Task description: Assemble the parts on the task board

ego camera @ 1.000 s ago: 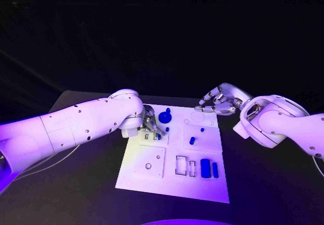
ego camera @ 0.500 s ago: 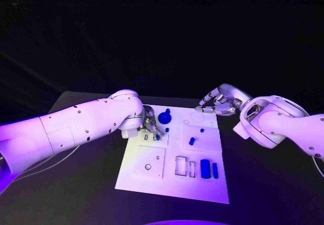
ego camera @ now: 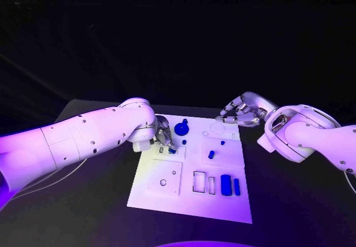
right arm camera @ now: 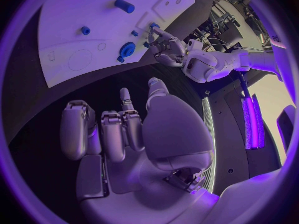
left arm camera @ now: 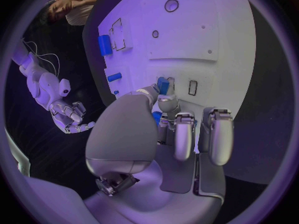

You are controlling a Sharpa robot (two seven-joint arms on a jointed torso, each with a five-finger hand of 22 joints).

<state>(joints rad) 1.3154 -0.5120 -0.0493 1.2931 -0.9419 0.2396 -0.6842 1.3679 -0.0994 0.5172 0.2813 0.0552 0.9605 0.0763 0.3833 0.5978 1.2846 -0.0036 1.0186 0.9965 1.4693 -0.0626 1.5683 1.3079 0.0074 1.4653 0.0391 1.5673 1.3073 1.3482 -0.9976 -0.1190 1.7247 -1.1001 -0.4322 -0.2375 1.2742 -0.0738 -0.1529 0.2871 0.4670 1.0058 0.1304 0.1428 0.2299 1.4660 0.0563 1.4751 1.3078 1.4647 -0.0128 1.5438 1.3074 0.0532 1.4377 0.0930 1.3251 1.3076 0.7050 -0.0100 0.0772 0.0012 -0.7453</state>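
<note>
**Left hand at the slot block, small blue piece in its fingertips**

Since the previous head frame almost nothing has shifted: the left hand (ego camera: 164, 138) sits a touch lower over the far-left block of the flat white task board (ego camera: 167, 198), and the right hand (ego camera: 241, 114) holds the same spot.

I read the left wrist view as a pinch: thumb and one fingertip (left arm camera: 167, 102) meet on a small blue rectangular part (left arm camera: 163, 84), right at the narrow slots of that block. The other fingers are curled close beside them.

My right hand hangs above the board's far-right corner, fingers bent and slightly apart, nothing between them; the right wrist view shows the palm bare.

Elsewhere on the board:
- round blue knob-shaped part (ego camera: 181, 128), just beside the left hand, toward the far edge
- small blue peg (ego camera: 211, 154) on the middle-right block
- wide blue bar (ego camera: 225, 184) and thin blue bar (ego camera: 236, 186), side by side near the right edge, next to two vacant rectangular recesses

Black table (ego camera: 89, 206) underneath.
</note>
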